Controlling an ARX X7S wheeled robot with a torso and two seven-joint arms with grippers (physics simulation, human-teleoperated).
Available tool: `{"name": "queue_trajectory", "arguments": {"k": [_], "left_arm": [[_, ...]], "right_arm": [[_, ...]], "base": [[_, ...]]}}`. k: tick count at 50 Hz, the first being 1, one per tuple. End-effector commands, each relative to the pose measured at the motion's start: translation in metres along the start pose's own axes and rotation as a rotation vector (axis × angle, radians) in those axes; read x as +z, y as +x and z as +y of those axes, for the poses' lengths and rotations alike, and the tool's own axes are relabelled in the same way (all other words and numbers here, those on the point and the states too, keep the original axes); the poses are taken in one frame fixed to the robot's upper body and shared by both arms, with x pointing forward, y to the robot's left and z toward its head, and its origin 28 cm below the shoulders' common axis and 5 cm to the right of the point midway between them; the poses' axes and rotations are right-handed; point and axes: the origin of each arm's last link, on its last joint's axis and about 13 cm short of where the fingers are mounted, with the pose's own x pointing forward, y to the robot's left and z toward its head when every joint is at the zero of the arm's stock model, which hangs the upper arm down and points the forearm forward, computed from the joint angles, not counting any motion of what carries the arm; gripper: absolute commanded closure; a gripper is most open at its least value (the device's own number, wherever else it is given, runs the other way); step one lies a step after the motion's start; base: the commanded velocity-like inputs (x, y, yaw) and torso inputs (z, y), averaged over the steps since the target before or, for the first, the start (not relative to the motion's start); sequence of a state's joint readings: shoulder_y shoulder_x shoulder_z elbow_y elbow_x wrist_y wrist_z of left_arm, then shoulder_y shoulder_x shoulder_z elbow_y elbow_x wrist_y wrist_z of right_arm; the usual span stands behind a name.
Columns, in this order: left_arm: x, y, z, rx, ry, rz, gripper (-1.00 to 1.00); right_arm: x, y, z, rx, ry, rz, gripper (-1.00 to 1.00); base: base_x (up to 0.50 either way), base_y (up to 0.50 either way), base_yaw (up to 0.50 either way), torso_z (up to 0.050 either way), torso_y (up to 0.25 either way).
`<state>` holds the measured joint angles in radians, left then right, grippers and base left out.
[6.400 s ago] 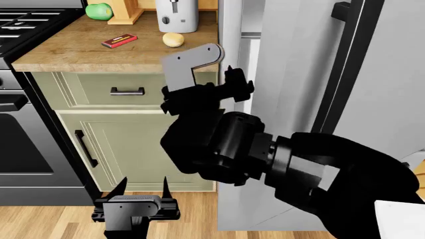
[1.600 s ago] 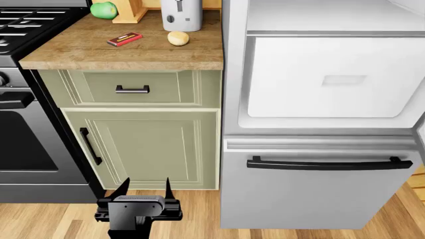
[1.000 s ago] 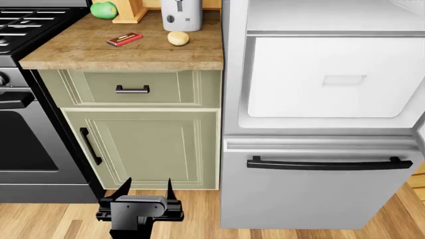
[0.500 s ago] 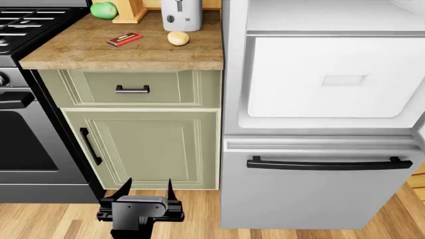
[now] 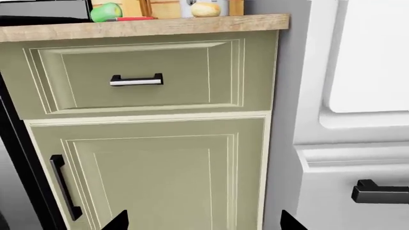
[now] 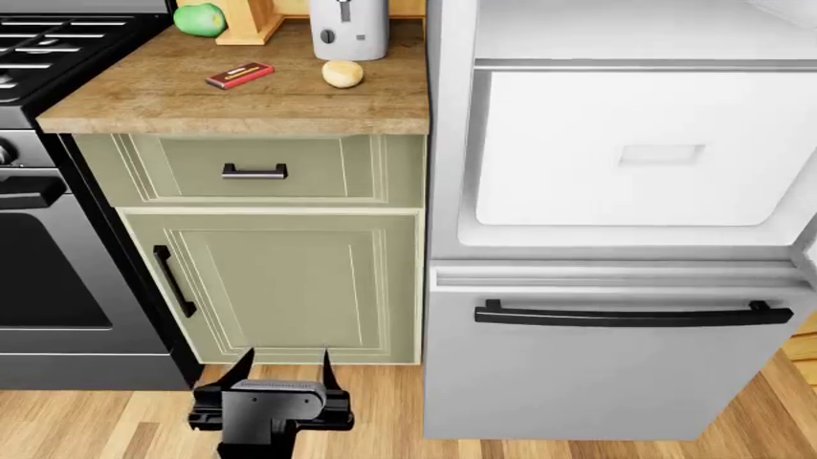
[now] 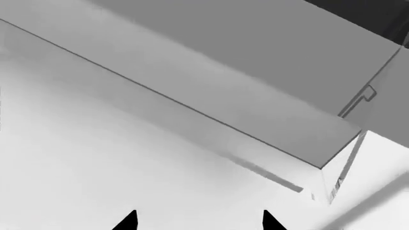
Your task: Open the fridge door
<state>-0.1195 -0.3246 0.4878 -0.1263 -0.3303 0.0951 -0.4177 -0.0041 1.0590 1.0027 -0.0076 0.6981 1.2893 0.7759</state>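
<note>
- Head view, nearest first: my left gripper point(image 6: 279, 356) hangs low over the wood floor point(image 6: 77, 421), fingers spread apart, nothing between them.
- Just beyond it, the green cabinet door point(image 6: 294, 287) and the drawer point(image 6: 255, 170) above, both shut. Oven point(image 6: 38, 287) to their left.
- Beside the cabinet, the freezer drawer point(image 6: 613, 373) with its horizontal black handle point(image 6: 632, 316), shut.
- Above the freezer drawer, the fridge interior lies exposed: a white bin point(image 6: 645, 148) under a shelf edge point(image 6: 638, 65). So the upper compartment stands uncovered.
- Fridge door point(image 6: 809, 256): only a thin pale sliver shows at the right edge of the head view, swung well out of the opening. Its bar handle is not in sight.
- Farther back, on the counter point(image 6: 191, 100): red packet point(image 6: 239, 75), a potato-like lump point(image 6: 341, 73), a green apple point(image 6: 199, 19), a grey appliance point(image 6: 347, 29).
- Right wrist view: my right gripper point(image 7: 198, 220) shows two dark fingertips set apart, holding nothing, facing pale grey-white panels point(image 7: 191, 86) at close range. I cannot tell whether these are door or fridge wall.
- Judgement: the door reads as open, the task essentially done. What is left, at most, is bringing the right arm clear.
</note>
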Motion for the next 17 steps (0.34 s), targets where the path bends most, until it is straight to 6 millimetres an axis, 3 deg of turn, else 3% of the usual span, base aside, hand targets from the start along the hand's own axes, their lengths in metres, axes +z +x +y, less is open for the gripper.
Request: {"name": "queue_trajectory", "arguments": {"k": [1, 17], "left_arm": [[-0.011, 0.001, 0.001, 0.021, 0.018, 0.027, -1.00], [-0.011, 0.000, 0.003, 0.035, 0.035, 0.037, -1.00]], "right_arm": [[0.048, -0.003, -0.047, -0.156, -0.035, -0.251, -1.00], [0.073, 0.000, -0.072, -0.209, -0.146, -0.278, -1.00]], "base": [[0.00, 0.00, 0.00, 0.000, 0.000], [0.00, 0.00, 0.00, 0.002, 0.001]]}}
